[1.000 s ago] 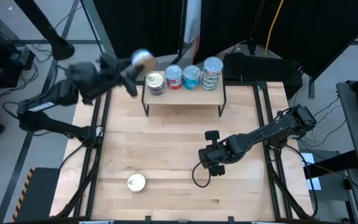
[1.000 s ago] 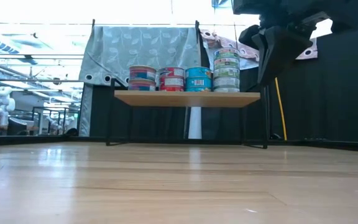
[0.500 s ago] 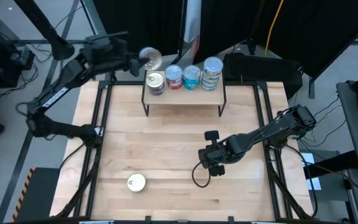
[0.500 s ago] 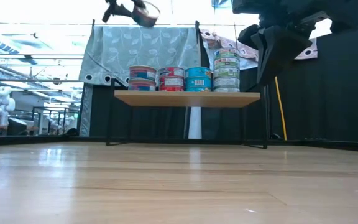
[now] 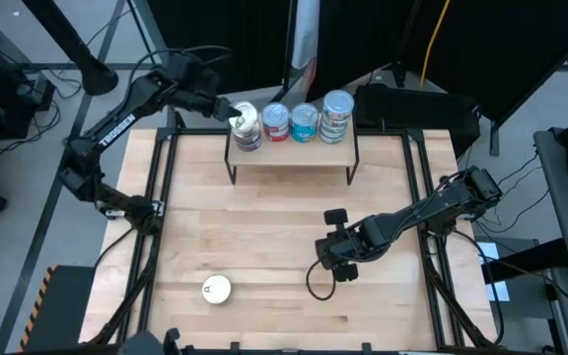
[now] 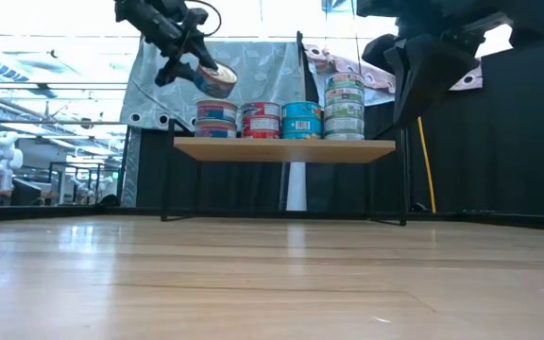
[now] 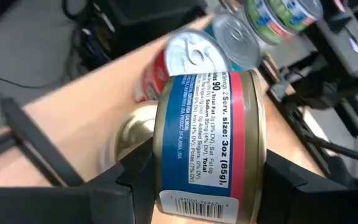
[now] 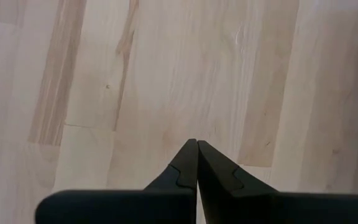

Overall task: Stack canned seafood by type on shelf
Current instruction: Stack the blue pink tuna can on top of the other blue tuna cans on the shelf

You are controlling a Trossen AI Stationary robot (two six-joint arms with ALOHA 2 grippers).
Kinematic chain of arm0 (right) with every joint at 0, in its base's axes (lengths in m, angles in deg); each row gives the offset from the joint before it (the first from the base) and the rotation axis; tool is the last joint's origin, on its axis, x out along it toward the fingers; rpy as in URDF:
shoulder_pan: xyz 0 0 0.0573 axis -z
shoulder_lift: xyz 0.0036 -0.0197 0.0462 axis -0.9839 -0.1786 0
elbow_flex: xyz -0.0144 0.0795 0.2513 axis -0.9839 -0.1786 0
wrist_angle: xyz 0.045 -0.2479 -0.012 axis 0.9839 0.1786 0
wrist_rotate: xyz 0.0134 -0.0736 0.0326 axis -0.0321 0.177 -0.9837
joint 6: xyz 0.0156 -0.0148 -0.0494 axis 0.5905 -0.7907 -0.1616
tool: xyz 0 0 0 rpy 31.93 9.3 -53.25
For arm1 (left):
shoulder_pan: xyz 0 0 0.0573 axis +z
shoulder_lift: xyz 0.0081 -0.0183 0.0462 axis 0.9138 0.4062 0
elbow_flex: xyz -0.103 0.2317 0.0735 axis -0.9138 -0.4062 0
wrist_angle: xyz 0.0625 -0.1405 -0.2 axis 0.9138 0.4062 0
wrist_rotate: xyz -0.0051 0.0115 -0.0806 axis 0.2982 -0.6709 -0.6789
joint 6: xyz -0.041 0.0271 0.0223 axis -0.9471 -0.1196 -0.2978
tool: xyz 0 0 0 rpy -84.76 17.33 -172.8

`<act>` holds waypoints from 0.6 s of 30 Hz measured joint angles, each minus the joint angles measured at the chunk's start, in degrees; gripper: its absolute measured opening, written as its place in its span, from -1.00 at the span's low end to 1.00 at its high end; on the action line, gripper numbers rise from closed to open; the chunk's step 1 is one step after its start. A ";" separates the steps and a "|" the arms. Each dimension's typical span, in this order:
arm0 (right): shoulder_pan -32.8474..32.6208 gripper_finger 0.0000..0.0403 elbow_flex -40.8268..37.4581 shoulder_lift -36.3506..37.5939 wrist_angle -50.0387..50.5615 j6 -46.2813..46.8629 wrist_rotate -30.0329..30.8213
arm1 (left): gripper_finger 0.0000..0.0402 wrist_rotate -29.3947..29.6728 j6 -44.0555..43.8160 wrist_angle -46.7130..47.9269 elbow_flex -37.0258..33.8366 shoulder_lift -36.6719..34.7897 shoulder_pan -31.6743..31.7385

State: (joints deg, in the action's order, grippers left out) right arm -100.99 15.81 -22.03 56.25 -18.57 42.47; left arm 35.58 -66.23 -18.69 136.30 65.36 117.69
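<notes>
My left gripper (image 5: 235, 110) holds a blue-and-red-labelled tin (image 7: 210, 143) in the air just above the left end of the shelf (image 5: 291, 150). In the low view the tin (image 6: 215, 80) hangs tilted over the leftmost stack (image 6: 216, 115). Three more stacks (image 5: 305, 120) stand in a row on the shelf's wooden top. One tin with a pale lid (image 5: 216, 289) stands alone near the table's front edge. My right gripper (image 5: 335, 271) is shut and holds nothing, above the table right of centre. My left gripper pinches the tin between its two fingers (image 7: 135, 180), one on each flat end (image 7: 161, 155), so the labelled side wall faces the wrist camera. The fingers come slanting down from the table's far left. The tin is lifted clear, tilted, above the leftmost stack.
The shelf stands at the table's far edge on thin black legs (image 6: 165, 184). Black rails (image 5: 156, 197) run along the table's left and right sides. Bare wooden tabletop (image 5: 264, 227) lies between the shelf and the lone tin.
My left gripper has swung with the tin from high above the shelf's left end mostly down and slightly to the right. It has rolled on the way, so the tin now sits tilted. The right arm has kept still.
</notes>
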 joint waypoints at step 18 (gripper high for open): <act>0.00 -1.00 0.00 0.00 -1.45 -0.93 0.02 | 0.03 -1.05 2.54 0.64 0.00 1.68 0.22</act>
State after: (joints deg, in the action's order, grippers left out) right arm -100.99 15.81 -22.03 54.79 -19.50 42.49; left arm 34.53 -63.68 -18.04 136.30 67.04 117.91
